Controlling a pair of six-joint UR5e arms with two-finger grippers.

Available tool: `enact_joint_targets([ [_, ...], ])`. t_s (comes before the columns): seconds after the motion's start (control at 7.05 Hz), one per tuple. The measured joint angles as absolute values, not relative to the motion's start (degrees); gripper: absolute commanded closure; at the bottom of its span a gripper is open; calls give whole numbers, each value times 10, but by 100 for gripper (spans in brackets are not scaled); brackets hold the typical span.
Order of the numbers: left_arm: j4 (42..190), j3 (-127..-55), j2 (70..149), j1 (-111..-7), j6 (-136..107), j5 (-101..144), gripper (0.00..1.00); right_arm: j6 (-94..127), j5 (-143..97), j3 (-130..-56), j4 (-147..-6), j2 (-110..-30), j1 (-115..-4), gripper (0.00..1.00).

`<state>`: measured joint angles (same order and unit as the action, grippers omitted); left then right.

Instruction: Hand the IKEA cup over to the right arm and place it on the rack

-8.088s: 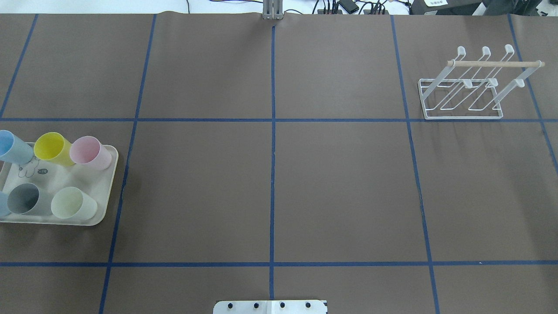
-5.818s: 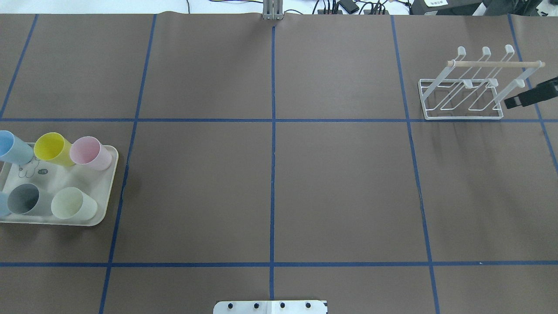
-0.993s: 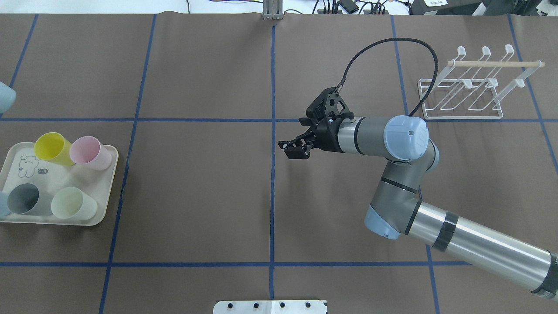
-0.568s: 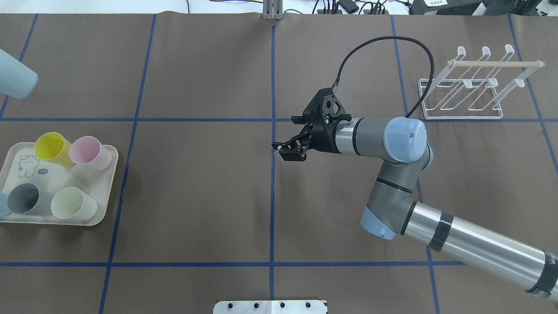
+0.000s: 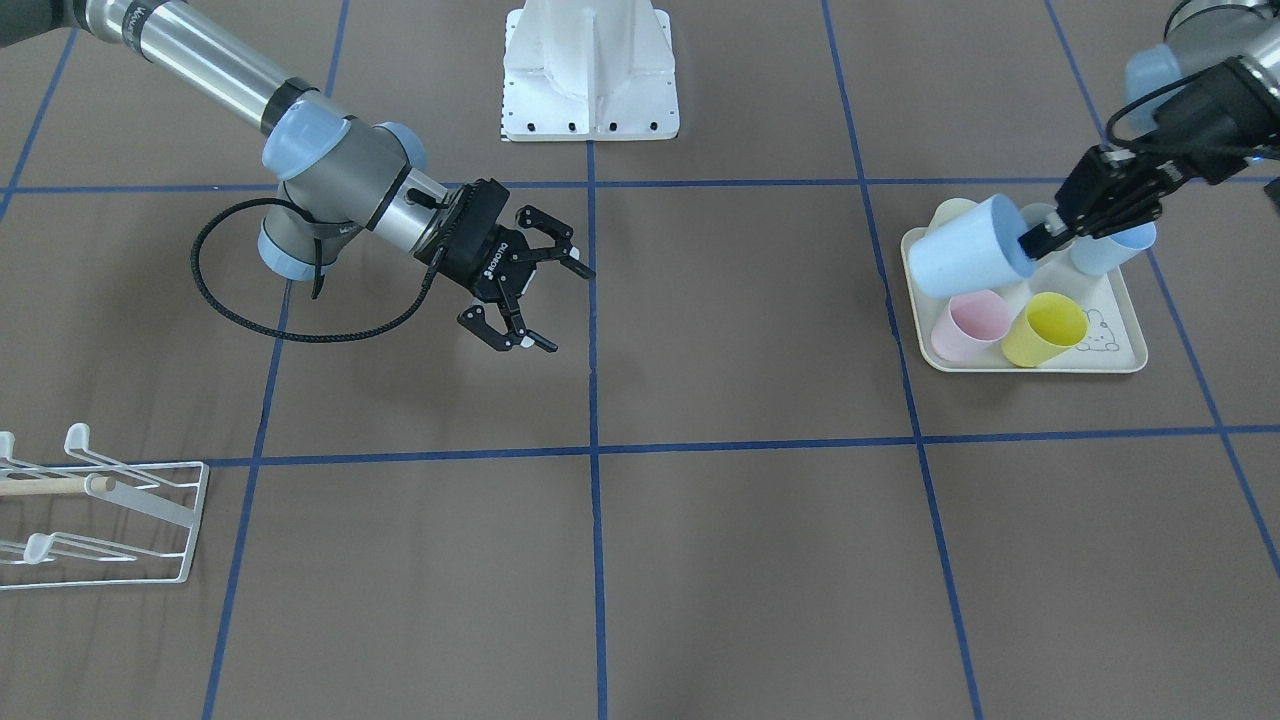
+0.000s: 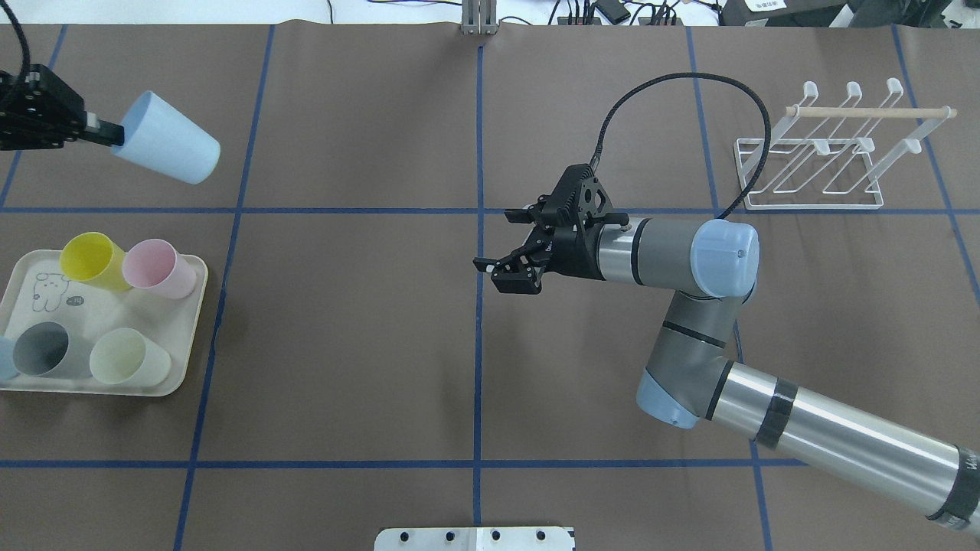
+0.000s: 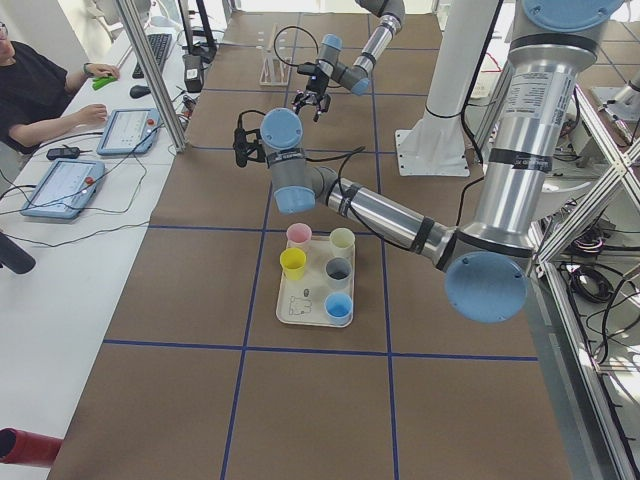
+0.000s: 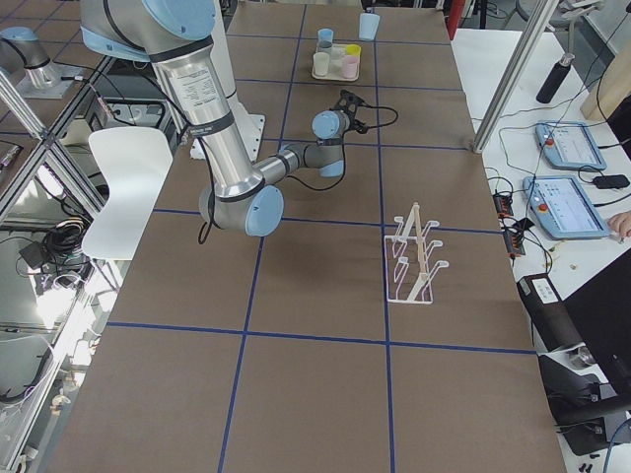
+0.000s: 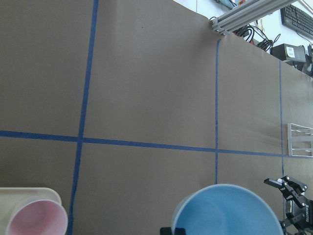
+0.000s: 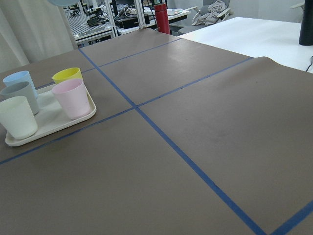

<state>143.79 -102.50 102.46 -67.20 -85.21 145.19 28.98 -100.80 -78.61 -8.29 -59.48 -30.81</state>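
Observation:
A light-blue IKEA cup (image 6: 164, 149) (image 5: 965, 262) hangs in the air, tilted on its side, beyond the tray. My left gripper (image 6: 99, 132) (image 5: 1040, 240) is shut on its rim. The left wrist view shows the cup's open mouth (image 9: 227, 210) at the bottom. The right arm (image 6: 674, 252) reaches to the table's middle, and its gripper (image 6: 501, 241) (image 5: 565, 308) stands open and empty, pointing toward the cup, far from it. The white wire rack (image 6: 811, 176) (image 5: 100, 520) with its wooden rod stands at the far right with nothing on it.
A cream tray (image 6: 187, 337) (image 5: 1120, 340) at the left edge holds a yellow cup (image 6: 92, 260), a pink cup (image 6: 157, 268), a grey cup (image 6: 46, 348), a pale-green cup (image 6: 126, 357) and another blue one. The right arm's black cable (image 6: 689, 84) loops toward the rack.
My left gripper has carried the blue cup to the right, further into the overhead view. The right gripper has moved far left and stays open.

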Motion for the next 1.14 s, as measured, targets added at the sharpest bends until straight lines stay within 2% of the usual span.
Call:
enact_joint_targets([
  [0.43, 1522, -1024, 1086, -528, -1042, 1334, 100, 289, -1001, -779, -19, -606, -291, 4],
  [1.14, 1565, -999, 1121, -408, -1088, 1243, 100, 195, -1001, -773, 53, -604, -266, 5],
])
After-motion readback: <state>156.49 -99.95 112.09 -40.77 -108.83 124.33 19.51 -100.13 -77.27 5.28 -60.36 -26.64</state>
